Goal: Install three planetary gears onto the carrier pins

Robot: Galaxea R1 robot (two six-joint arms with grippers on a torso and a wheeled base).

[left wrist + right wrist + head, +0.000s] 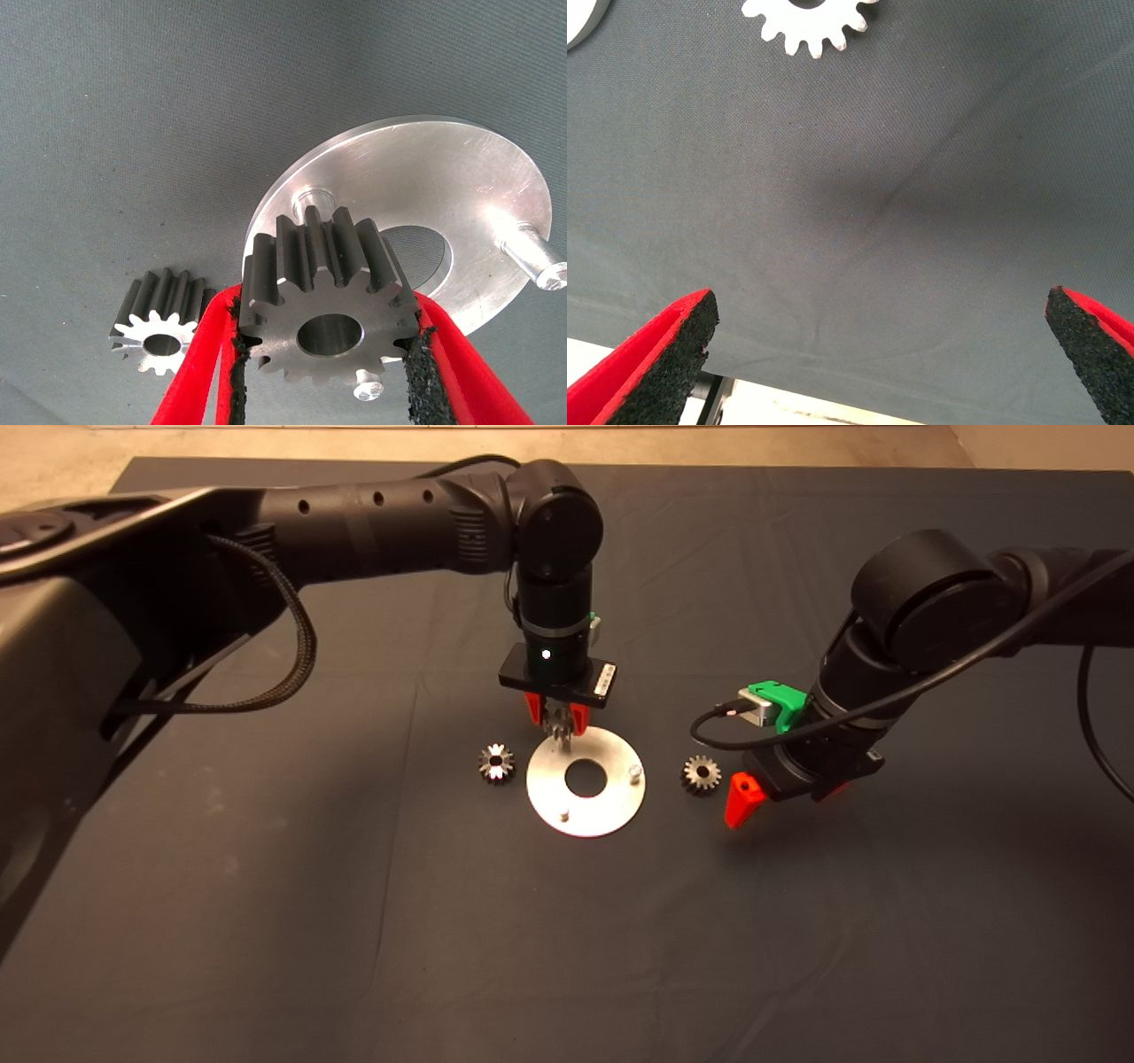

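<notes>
My left gripper [556,724] hangs over the far left rim of the silver disc [586,781], shut on one planetary gear [328,310] held by its toothed sides between the red fingers [190,372]. The gear floats just above a carrier pin [365,382], bore off the pin. Two other pins [633,772] [563,813] stand bare. A second gear [496,763] lies on the mat left of the disc, a third [701,774] to its right. My right gripper [784,795] hovers open just right of that third gear [811,22].
The dark mat [354,921] covers the table, with a pale floor strip beyond its far edge. The left arm's cable loop [292,664] hangs over the mat's left side. In the right wrist view the mat's edge [833,403] and light floor show between the fingers.
</notes>
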